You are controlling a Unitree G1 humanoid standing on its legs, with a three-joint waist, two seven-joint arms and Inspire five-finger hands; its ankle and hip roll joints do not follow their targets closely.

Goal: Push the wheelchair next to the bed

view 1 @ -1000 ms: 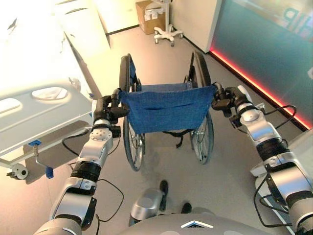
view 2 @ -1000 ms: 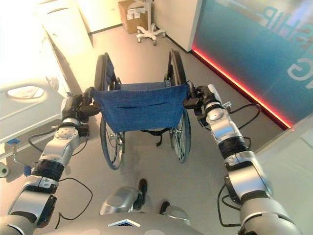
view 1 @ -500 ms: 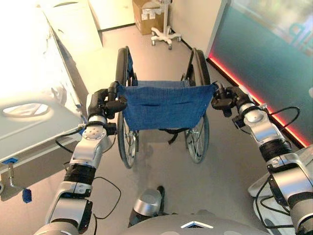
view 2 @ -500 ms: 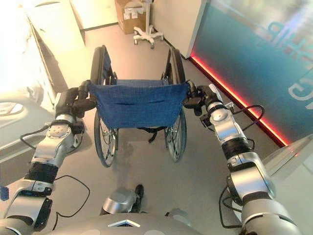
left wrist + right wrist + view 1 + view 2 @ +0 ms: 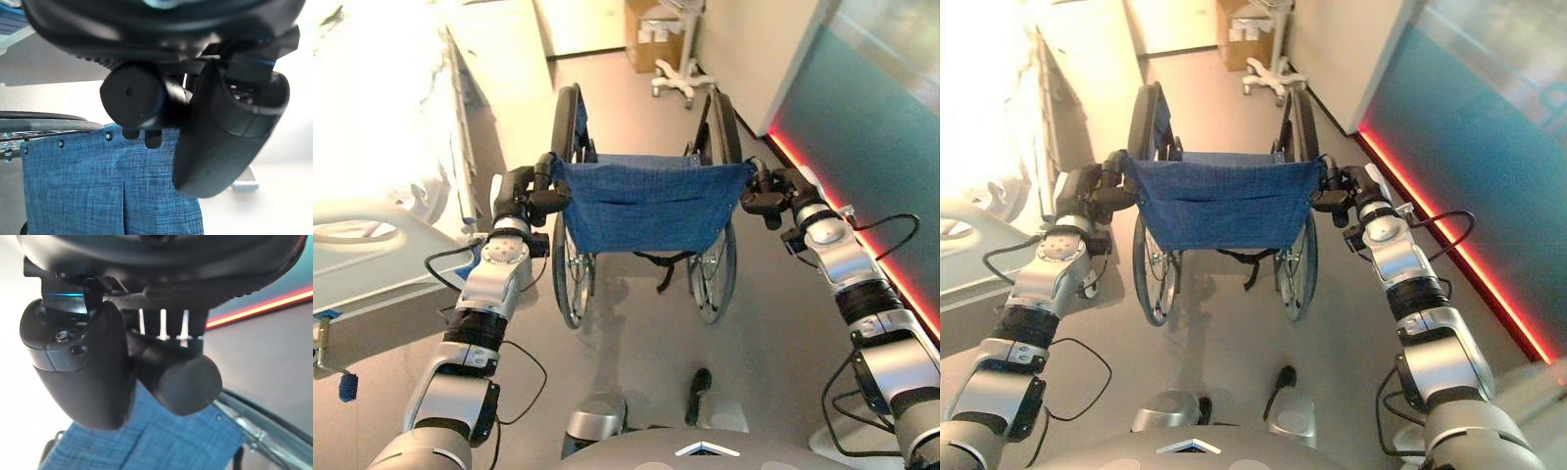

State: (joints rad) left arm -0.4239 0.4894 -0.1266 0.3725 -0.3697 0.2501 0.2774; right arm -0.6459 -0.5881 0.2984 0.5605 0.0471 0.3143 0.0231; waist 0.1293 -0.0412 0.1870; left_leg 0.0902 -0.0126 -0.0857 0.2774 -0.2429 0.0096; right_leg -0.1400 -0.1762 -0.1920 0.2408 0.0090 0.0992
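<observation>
Wheelchair [image 5: 646,211] stands directly ahead of us, long axis running parallel to the bed [image 5: 382,147] on our left; left hand [image 5: 521,201] and right hand [image 5: 771,191] each clasp a push handle.

head stereo downward; wrist views close-up

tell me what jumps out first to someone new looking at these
The wheelchair with its blue back stands in the middle of the floor, seen from behind. The left hand and the right hand are each shut on a push handle. A white bed lies along the robot's left, and a wall with a red light strip runs on the right.
</observation>
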